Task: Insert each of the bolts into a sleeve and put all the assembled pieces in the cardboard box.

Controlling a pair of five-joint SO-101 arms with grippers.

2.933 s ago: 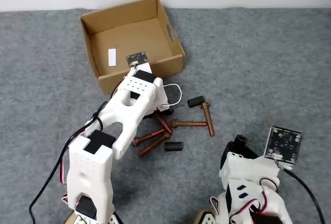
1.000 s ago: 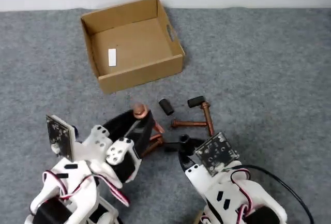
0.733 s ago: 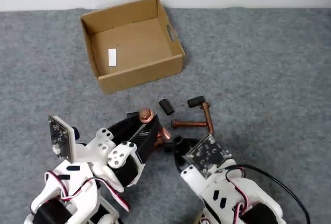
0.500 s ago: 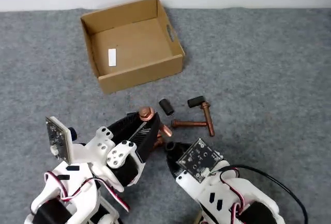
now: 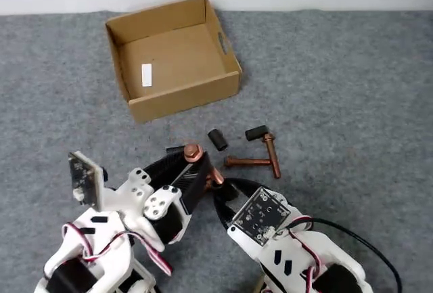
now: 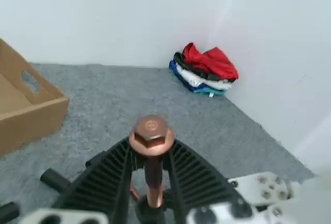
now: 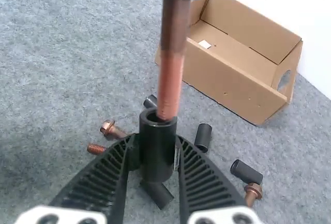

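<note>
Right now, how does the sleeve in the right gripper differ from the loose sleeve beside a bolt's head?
Pose: the held sleeve stands upright; the loose sleeve lies flat on the carpet.
Hold: the held sleeve is clamped in the right gripper; the loose sleeve is untouched.
Bore: a bolt has its tip at the held sleeve's mouth; the loose sleeve has none.
Both are short black tubes.
</note>
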